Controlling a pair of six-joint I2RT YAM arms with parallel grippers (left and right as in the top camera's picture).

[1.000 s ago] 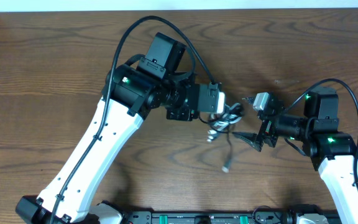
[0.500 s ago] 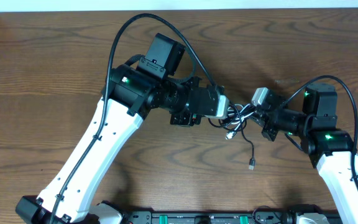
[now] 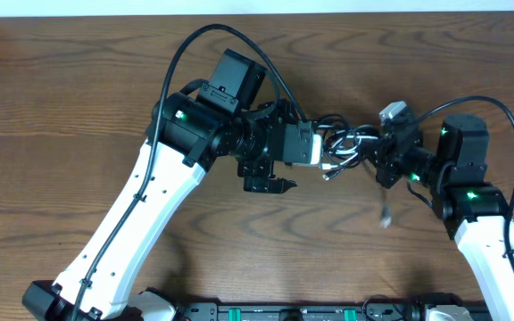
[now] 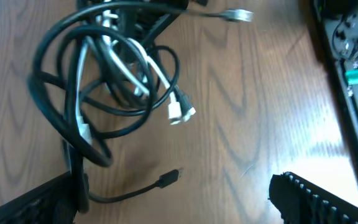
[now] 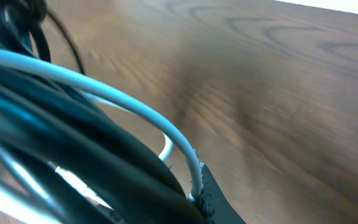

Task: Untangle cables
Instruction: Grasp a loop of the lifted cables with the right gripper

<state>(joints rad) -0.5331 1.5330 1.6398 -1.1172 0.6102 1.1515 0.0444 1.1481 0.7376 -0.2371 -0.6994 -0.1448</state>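
Note:
The cables (image 3: 342, 143) form a tangle of black cords and one white cord between the two arms. My right gripper (image 3: 384, 153) is shut on the bundle's right side, and one plug end (image 3: 385, 215) hangs below it. In the right wrist view the thick black cords (image 5: 73, 155) and the white cord (image 5: 135, 109) run straight into the right gripper (image 5: 194, 194). My left gripper (image 3: 291, 150) stands open at the bundle's left. The left wrist view shows the loops (image 4: 104, 81), a white plug (image 4: 180, 112) and a black plug (image 4: 169, 178) ahead of the left gripper (image 4: 173, 208), one cord lying against its left finger.
A black equipment rail (image 3: 284, 312) runs along the table's front edge and shows at the right of the left wrist view (image 4: 353, 74). The arms' own thick black wires (image 3: 194, 45) arch above them. Bare wooden table (image 3: 61, 134) surrounds the tangle.
The left gripper has opened and let go of the bundle. The right gripper, shut on the cables, has moved up and to the right, and the hanging plug has swung right with it.

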